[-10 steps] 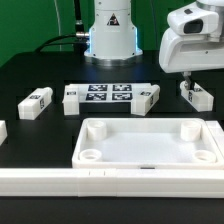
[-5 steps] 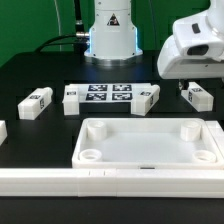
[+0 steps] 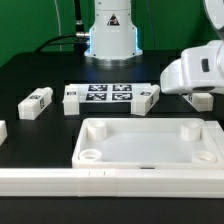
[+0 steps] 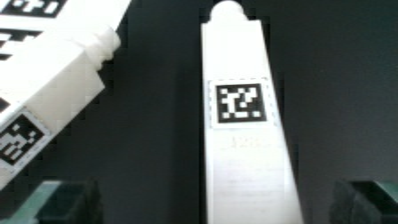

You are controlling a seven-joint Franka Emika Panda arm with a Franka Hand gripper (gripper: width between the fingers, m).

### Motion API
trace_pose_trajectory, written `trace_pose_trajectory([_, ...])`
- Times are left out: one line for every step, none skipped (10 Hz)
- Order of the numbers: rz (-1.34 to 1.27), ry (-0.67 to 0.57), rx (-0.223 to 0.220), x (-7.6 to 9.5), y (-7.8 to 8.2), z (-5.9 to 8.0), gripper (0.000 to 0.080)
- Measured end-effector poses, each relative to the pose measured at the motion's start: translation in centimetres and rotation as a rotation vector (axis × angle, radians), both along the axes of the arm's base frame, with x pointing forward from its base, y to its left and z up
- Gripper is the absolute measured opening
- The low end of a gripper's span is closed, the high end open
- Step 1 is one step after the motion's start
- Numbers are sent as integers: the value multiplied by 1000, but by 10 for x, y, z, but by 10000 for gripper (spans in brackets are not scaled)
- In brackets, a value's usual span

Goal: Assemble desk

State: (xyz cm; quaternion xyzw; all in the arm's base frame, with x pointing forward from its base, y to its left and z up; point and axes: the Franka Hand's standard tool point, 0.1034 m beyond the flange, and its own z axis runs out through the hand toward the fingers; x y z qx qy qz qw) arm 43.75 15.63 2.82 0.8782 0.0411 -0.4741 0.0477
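The desk's white tray-like tabletop (image 3: 146,129) lies at the front with round sockets in its corners. Several white tagged legs lie behind it: one at the exterior view's left (image 3: 36,102), two beside the marker board (image 3: 71,98) (image 3: 148,96), and one at the right (image 3: 204,101). My gripper (image 3: 196,92) hangs low over that right leg and hides most of it. In the wrist view the leg (image 4: 240,110) lies lengthwise between my open fingers (image 4: 54,200), tag up. The gripper (image 4: 214,200) is empty. Another leg (image 4: 54,90) lies beside it.
The marker board (image 3: 108,94) lies flat behind the tabletop, in front of the robot base (image 3: 110,40). A long white rail (image 3: 100,182) runs along the front edge. Another white piece (image 3: 2,132) shows at the exterior view's far left edge.
My gripper has come down over the right leg and now covers most of it. No part has moved.
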Motion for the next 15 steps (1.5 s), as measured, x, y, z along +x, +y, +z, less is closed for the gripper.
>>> trace_pose_trajectory([-1,16,0,2,0,-6,649])
trace_pose_trajectory([-3,-1,9,4,1,-9,649])
trace_pose_trajectory([-1,0,17,2,2,-13,649])
trace_pose_trajectory([14,-10,42,3,2,-16,649])
trace_pose_trajectory([31,-29,72,5,6,-18,649])
trace_pose_trajectory([35,-34,80,4,6,-20,649])
trace_pose_trajectory([33,-53,81,3,8,-25,649])
trace_pose_trajectory([35,-57,81,1,10,-26,649])
trace_pose_trajectory([36,-58,81,1,10,-26,637])
trace_pose_trajectory([35,-58,81,1,10,-26,637])
trace_pose_trajectory([35,-58,81,1,10,-26,457])
trace_pose_trajectory([35,-58,81,1,10,-26,282])
trace_pose_trajectory([35,-58,81,1,10,-26,282])
trace_pose_trajectory([35,-58,81,1,10,-26,285])
trace_pose_trajectory([35,-58,81,1,10,-26,285])
